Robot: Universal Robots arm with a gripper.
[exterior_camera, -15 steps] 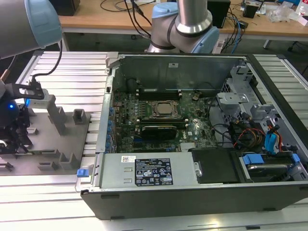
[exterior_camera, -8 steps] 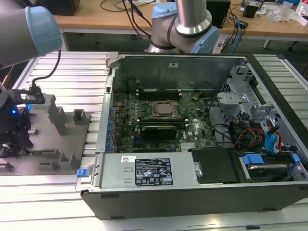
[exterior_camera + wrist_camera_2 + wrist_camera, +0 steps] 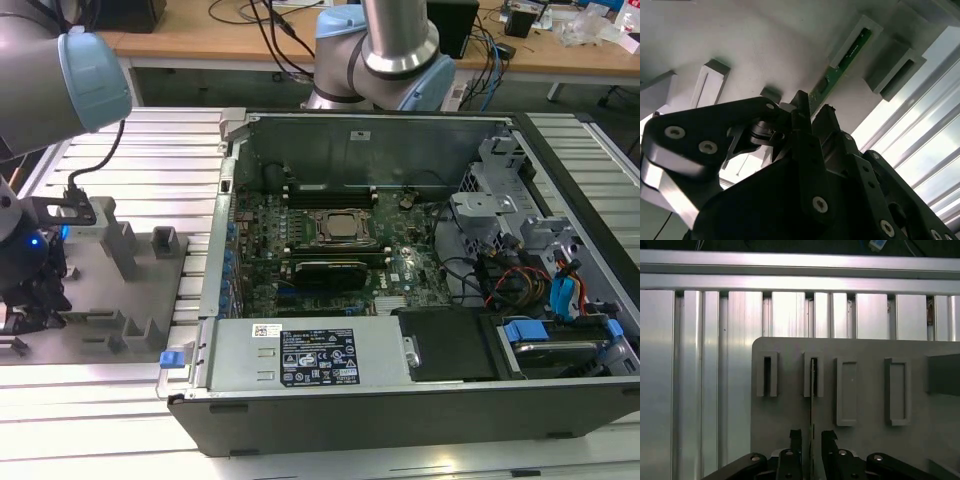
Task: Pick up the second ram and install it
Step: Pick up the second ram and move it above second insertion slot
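Low over the fixture plate (image 3: 865, 347), gripper (image 3: 811, 433) narrowly apart astride the second ram (image 3: 834, 74).

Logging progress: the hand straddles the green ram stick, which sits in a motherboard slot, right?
Not quite. The hand does straddle the second ram, but the stick stands on edge in a slot of the grey fixture plate, not in a motherboard slot. The second wrist view shows this.

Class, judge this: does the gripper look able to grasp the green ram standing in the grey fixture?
Likely yes. In the first wrist view the gripper stands open astride the second ram, with nothing else between its jaws.
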